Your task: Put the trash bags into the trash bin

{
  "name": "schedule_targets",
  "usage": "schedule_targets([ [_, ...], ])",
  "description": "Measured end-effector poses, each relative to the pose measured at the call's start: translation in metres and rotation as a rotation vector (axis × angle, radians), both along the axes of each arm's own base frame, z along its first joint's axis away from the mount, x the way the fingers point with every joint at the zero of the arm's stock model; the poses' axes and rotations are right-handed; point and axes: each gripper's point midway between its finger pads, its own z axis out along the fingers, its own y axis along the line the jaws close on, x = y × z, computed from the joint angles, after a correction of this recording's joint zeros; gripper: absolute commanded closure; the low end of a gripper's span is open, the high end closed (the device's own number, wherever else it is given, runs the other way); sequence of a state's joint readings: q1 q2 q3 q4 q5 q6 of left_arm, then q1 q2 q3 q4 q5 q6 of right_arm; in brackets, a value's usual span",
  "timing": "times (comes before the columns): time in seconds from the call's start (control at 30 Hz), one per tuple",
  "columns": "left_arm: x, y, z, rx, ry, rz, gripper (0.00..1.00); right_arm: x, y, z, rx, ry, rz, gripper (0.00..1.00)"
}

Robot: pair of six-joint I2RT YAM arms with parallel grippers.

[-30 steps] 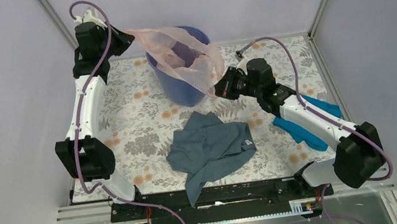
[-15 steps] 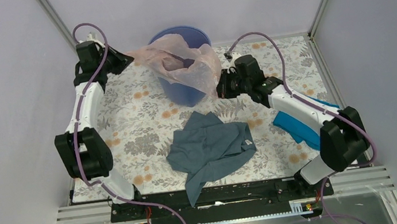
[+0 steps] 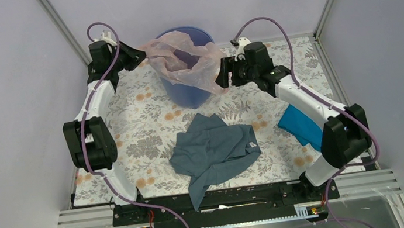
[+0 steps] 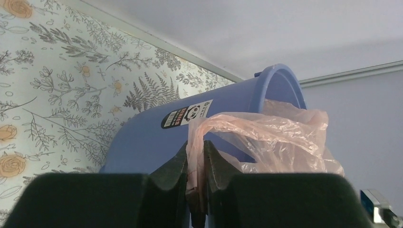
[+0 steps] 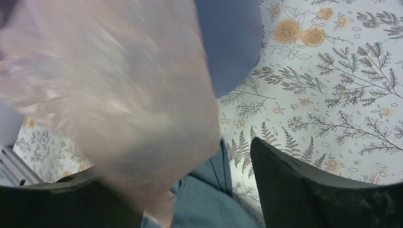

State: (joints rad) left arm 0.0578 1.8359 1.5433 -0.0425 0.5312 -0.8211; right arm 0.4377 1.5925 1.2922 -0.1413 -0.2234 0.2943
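Note:
The pale pink trash bag [image 3: 181, 61] lies draped over the mouth of the round blue trash bin [image 3: 188, 92], part inside and part hanging down the front. My left gripper [image 3: 140, 54] stands just left of the rim. In the left wrist view this gripper [image 4: 195, 146] is shut on a twisted handle of the bag [image 4: 266, 133] beside the bin [image 4: 147, 137]. My right gripper [image 3: 222, 76] is at the bin's right side. In its wrist view the right gripper [image 5: 166, 164] stands open, the blurred bag [image 5: 109, 85] loose in front of its left finger.
A grey-blue garment [image 3: 216, 150] lies crumpled mid-table, also below the right jaws [image 5: 214, 199]. A turquoise cloth [image 3: 301, 124] lies under the right arm. Cage walls stand close behind the bin.
My right gripper opened and let go of the bag, which sagged onto the bin. The left gripper moved down, still holding the handle. The right arm shifted back.

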Motion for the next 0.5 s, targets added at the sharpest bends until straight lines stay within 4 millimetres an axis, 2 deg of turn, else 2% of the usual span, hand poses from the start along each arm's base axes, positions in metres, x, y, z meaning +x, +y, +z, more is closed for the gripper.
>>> schedule_targets([
  [0.17,0.001,0.0,0.003,0.007,-0.018,-0.002,0.77,-0.017,-0.005,0.034,-0.009,-0.085,0.059,0.01],
  [0.27,0.001,0.001,0.0,0.021,-0.016,-0.005,0.73,-0.021,-0.011,0.06,-0.028,-0.166,0.074,0.0],
  [0.33,-0.001,0.003,-0.001,0.029,-0.003,-0.008,0.71,-0.013,-0.015,0.082,-0.058,-0.221,0.066,0.08],
  [0.43,-0.001,0.006,0.002,0.028,0.001,-0.007,0.72,0.011,-0.012,0.118,-0.086,-0.309,0.051,0.2],
  [0.5,-0.001,0.007,0.007,0.027,-0.009,-0.008,0.71,0.023,-0.009,0.131,-0.094,-0.343,0.053,0.25],
])
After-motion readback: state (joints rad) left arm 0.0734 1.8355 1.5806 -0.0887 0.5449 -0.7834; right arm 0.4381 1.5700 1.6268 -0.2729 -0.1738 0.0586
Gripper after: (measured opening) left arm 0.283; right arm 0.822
